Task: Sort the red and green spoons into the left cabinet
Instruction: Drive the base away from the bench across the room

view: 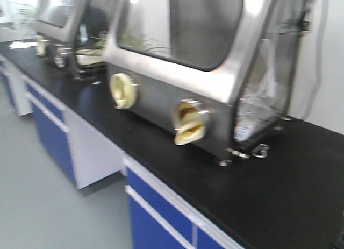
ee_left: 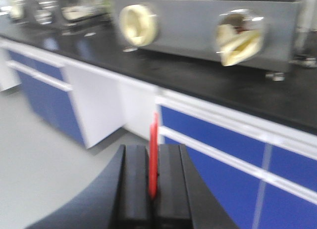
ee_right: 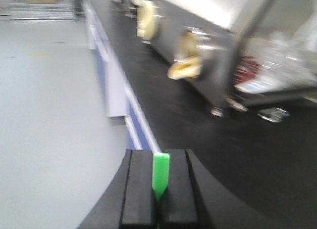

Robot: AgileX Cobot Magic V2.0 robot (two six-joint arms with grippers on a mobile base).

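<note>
Left wrist-mounted view: the left gripper (ee_left: 153,152) is closed on the red spoon (ee_left: 154,135). Its two black fingers (ee_left: 135,179) press against the thin handle, which stands upright and projects above the fingertips. The bowl end cannot be made out. Beyond, a black bench top (ee_left: 208,80) runs over blue drawer fronts (ee_left: 218,140). A steel glove box (ee_left: 188,26) with cream glove ports (ee_left: 137,25) stands on it at the far side.

Right wrist-mounted view: the right gripper (ee_right: 159,157) is clamped on the green spoon (ee_right: 161,170). Only a short green stub shows between the fingers (ee_right: 140,184). The bench lies to the right, grey floor (ee_right: 49,115) to the left.

Exterior front-facing view: a second glove box (view: 64,23) stands farther left on the bench. All views are blurred.
</note>
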